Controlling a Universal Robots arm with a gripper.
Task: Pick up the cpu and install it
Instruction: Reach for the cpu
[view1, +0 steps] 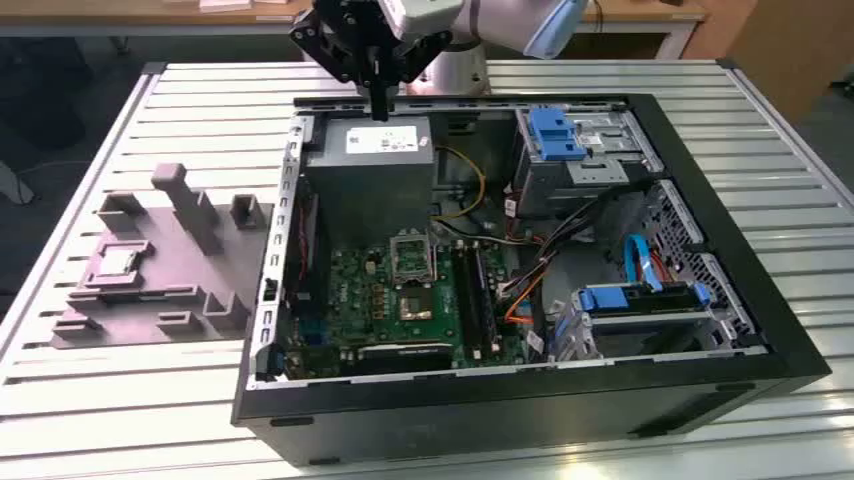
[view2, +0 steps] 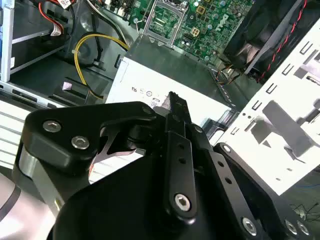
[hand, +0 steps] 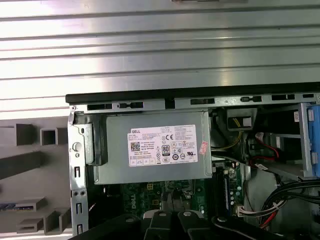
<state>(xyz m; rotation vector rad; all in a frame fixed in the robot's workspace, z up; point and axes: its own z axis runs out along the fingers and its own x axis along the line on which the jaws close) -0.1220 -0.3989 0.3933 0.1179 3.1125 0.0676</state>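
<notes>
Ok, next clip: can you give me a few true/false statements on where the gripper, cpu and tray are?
1. The gripper hangs over the power supply. True.
2. The cpu sits in the socket. False: it lies in the grey tray.
3. The grey tray is on the exterior view's right of the case. False: it is on the left.
4. The case lies open, with the motherboard showing. True.

A white label (hand: 162, 145) on the grey power supply box (hand: 115, 160) carries a logo, a square code, rows of fine print and round approval marks in the first wrist view, with a small pink sticker (hand: 203, 147) at its edge. The same label (view1: 383, 140) sits upper middle in the exterior view, too small to read.
</notes>
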